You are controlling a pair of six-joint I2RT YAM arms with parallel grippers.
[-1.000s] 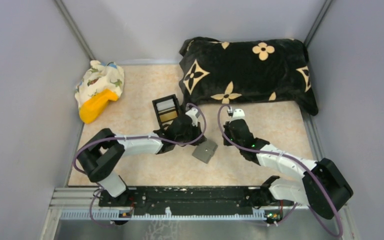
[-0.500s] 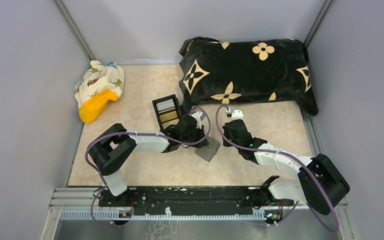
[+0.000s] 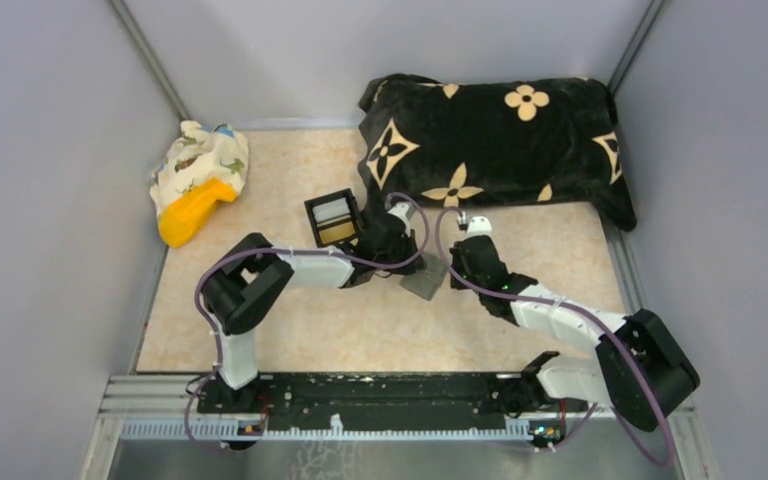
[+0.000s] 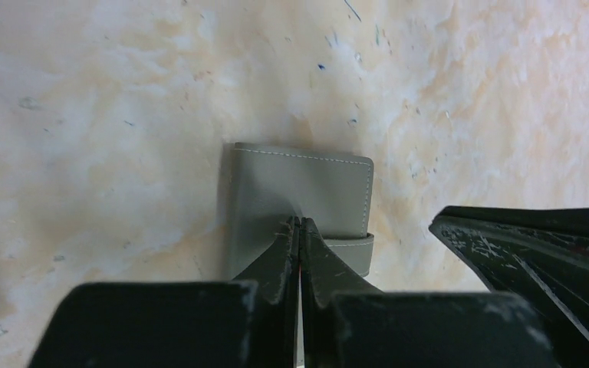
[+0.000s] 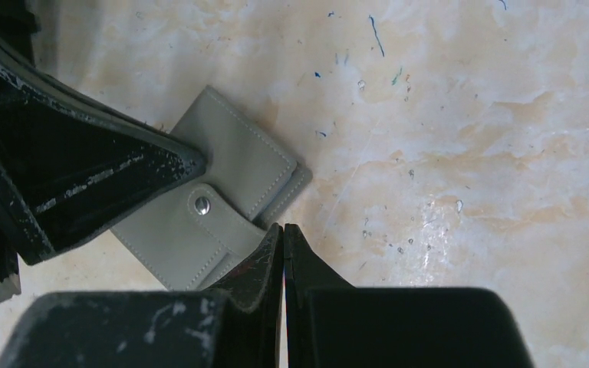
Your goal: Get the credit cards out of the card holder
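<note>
The grey card holder [image 3: 425, 282] lies flat and closed on the beige table between my two grippers. In the left wrist view the holder [image 4: 299, 188] is just ahead of my left gripper [image 4: 300, 223], which is shut with its tips resting on the holder's near part. In the right wrist view the holder [image 5: 226, 165] shows a snap strap [image 5: 203, 207]. My right gripper [image 5: 282, 228] is shut and empty, tips at the strap's end. The left fingers [image 5: 84, 172] cover the holder's left side. No cards show.
A black box with gold and silvery compartments [image 3: 333, 220] stands just left of the left gripper. A black pillow with tan flowers [image 3: 495, 140] lies at the back. A patterned cloth with a yellow object [image 3: 198, 178] is far left. Grey walls enclose the table.
My left arm has stretched to the right and farther back, and the card holder has shifted with it up and right. My right gripper has stayed shut and barely moved.
</note>
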